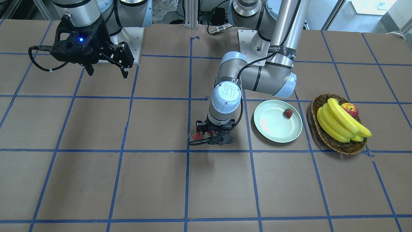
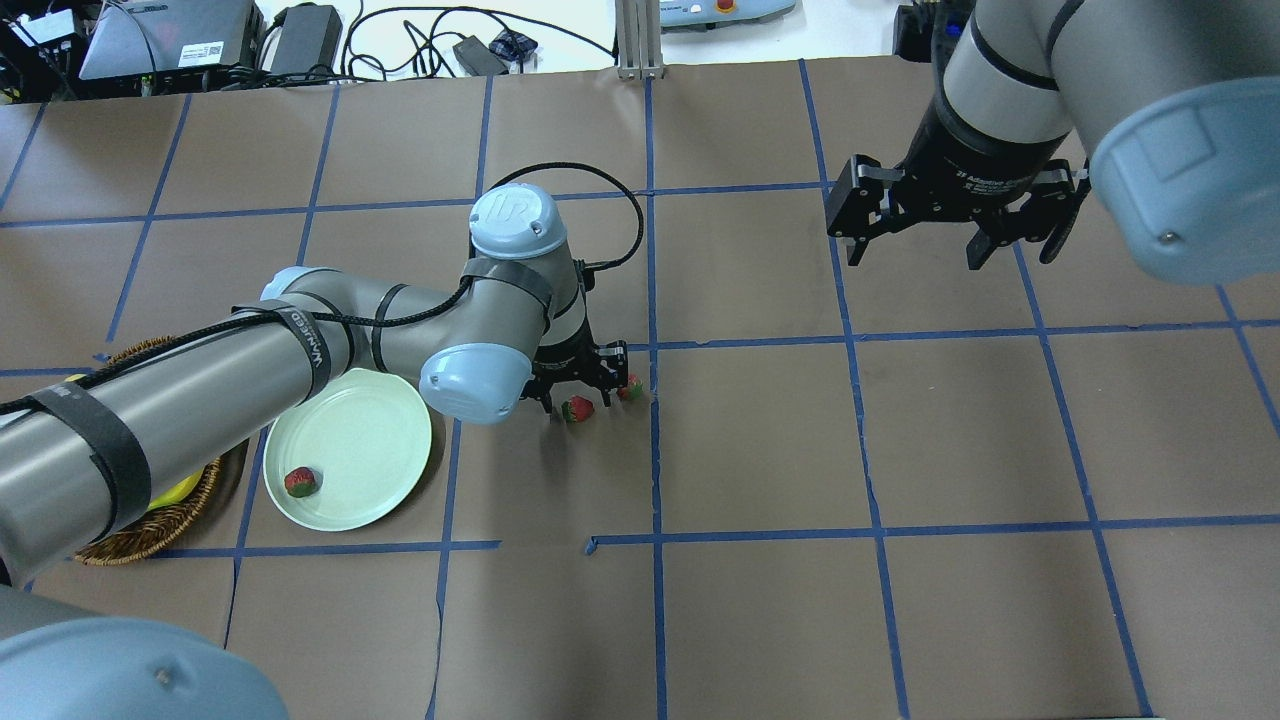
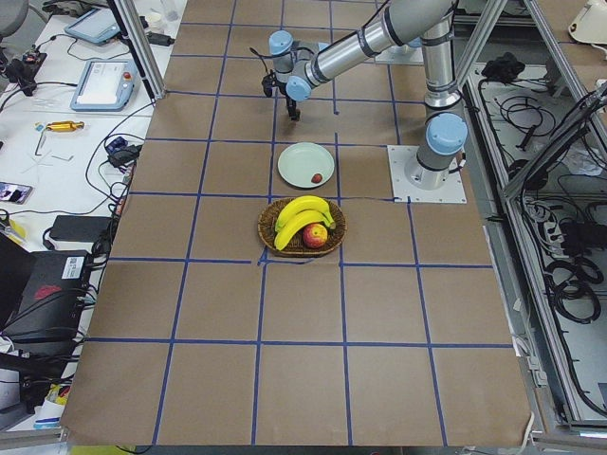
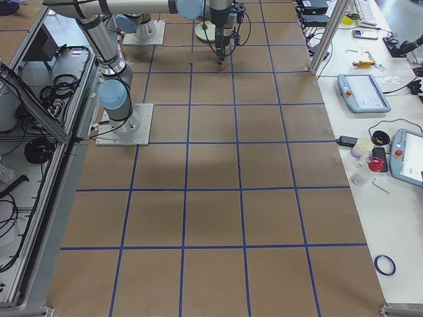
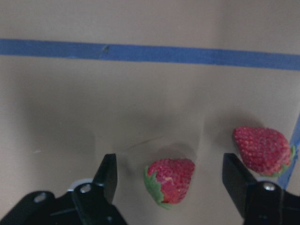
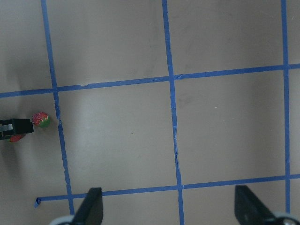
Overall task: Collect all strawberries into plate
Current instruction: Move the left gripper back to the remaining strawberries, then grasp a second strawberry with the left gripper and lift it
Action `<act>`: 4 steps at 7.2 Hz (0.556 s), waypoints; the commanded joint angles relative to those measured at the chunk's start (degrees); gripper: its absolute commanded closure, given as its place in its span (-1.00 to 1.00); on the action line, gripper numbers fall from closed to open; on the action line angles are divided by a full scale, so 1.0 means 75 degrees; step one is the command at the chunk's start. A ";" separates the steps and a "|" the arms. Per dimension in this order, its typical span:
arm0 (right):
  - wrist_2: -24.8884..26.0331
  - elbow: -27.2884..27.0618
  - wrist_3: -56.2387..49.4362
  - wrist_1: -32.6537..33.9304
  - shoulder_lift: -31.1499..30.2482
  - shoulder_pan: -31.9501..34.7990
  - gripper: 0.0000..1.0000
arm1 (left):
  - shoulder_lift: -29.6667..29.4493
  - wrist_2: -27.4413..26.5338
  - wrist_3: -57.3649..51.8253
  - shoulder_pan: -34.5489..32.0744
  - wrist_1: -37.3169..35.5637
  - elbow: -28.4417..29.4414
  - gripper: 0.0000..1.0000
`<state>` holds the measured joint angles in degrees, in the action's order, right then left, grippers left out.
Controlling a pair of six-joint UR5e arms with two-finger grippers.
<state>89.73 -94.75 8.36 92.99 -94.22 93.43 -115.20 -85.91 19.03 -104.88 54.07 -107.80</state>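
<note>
One strawberry (image 1: 287,113) lies in the pale green plate (image 1: 276,135), also seen overhead (image 2: 300,482) on the plate (image 2: 350,450). Two more strawberries lie on the table right of the plate: one (image 2: 577,408) between the open fingers of my left gripper (image 2: 585,385), the other (image 2: 629,388) just beside it near a blue tape line. In the left wrist view the gripper (image 5: 171,164) straddles the first strawberry (image 5: 171,179) low over the table, starting to close on it; the second (image 5: 260,150) lies outside the right finger. My right gripper (image 2: 930,255) hangs open and empty, high and far off.
A wicker basket (image 1: 325,135) with bananas (image 1: 338,122) and a red apple (image 1: 350,109) stands beside the plate, away from the gripper. The table is brown paper with a blue tape grid. The left arm's forearm reaches over the plate and basket in the overhead view.
</note>
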 commanded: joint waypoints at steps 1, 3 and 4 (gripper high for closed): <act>0.0001 0.0000 -0.0001 0.0000 0.0000 0.0000 -1.00 | 0.0009 -0.0053 0.0017 -0.0009 0.0044 -0.0005 0.30; 0.0001 0.0000 -0.0001 0.0000 0.0000 0.0000 -1.00 | 0.0114 -0.0065 -0.0030 -0.0009 0.0067 0.0006 0.83; 0.0001 0.0000 -0.0001 0.0012 0.0011 0.0000 -1.00 | 0.0312 -0.0123 -0.0262 0.0096 0.0137 0.0030 0.82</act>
<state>89.74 -94.75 8.35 93.01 -94.21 93.43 -114.18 -86.48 18.48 -104.75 54.66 -107.74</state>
